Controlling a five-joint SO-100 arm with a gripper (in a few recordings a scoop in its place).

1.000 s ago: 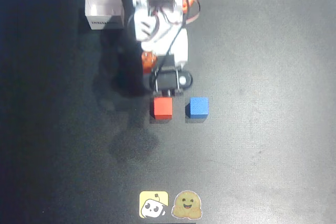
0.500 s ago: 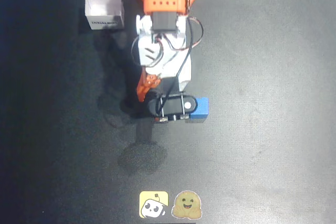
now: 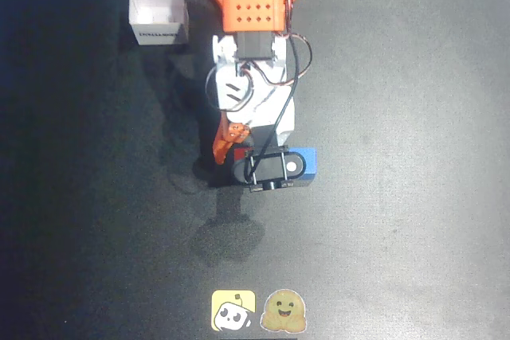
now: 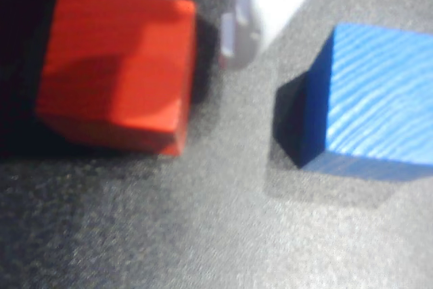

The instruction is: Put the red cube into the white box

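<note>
So far only the approach looks done, judging by how things lie on the dark bench (image 3: 398, 220): the orange and white arm (image 3: 253, 61) reaches from the far edge down toward the middle in the overhead view, its gripper (image 3: 239, 163) low over the pair of cubes, and nothing has been lifted. The white box (image 3: 158, 12) stands at the far left, well apart from the cubes, its open top showing a bare white floor with nothing in it, dark print on its near wall. In the wrist view the red cube (image 4: 118, 65) rests flat on the bench at the left, and the blue cube (image 4: 375, 99) sits to its right with a clear gap between them; a pale gripper finger (image 4: 267, 11) comes down into that gap, just beside the red cube's right face and seemingly not pressing it. The other finger I cannot make out, so the gripper appears spread around the red cube rather than pinching it, though I cannot be sure. From overhead the red cube is nearly hidden under the gripper, with the blue cube (image 3: 307, 163) peeking out at its right. Left to do, as I judge it: close on the red cube, lift, carry it far and left, and drop it into the box.
</note>
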